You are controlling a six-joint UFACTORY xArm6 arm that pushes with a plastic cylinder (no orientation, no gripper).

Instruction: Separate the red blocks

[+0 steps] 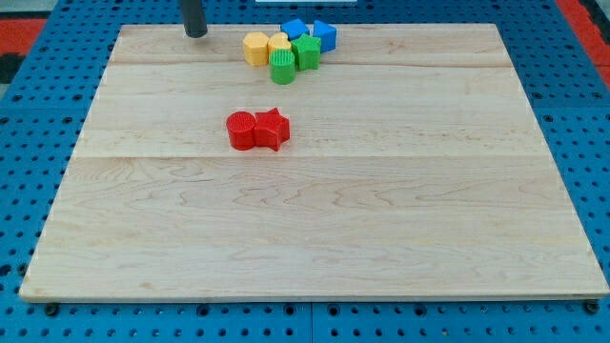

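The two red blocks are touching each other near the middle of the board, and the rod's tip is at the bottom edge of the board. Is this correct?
Not quite. My tip is at the board's top edge, left of the yellow, green and blue cluster, as the camera view shows. The red round block and red star block do touch near the middle.

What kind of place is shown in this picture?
Probably a robotics lab test bench: a pale wooden board lies on a blue perforated base, small coloured plastic blocks such as the red pair sit on it, and my tip stands near the view's top.
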